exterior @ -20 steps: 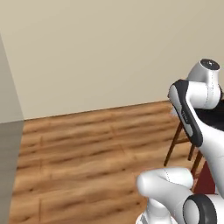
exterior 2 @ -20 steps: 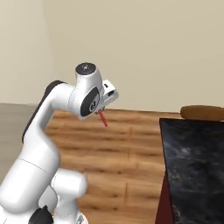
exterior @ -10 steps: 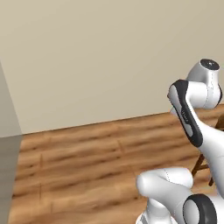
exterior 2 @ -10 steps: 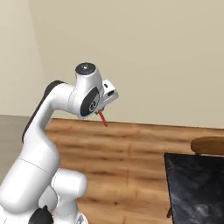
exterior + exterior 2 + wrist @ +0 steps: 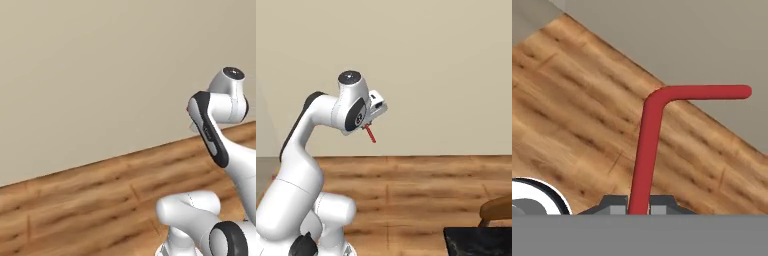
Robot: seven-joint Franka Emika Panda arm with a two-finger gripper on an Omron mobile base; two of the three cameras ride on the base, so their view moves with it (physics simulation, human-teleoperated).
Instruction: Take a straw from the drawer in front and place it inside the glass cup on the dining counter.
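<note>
At the bottom of the hand view, fingers clamp the straw; transport step; next, locate the glass cup.

The dining counter is cut off, perhaps mostly, at the corner.

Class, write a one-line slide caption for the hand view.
The tool grips a bent red straw above a wooden floor beside a beige wall.

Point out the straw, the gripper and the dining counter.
straw (image 5: 646, 150): hand view, on its straight shaft below the bend.
gripper (image 5: 638, 204): hand view, between the fingertips.
dining counter (image 5: 481, 242): right base view, on its black top corner.
</note>
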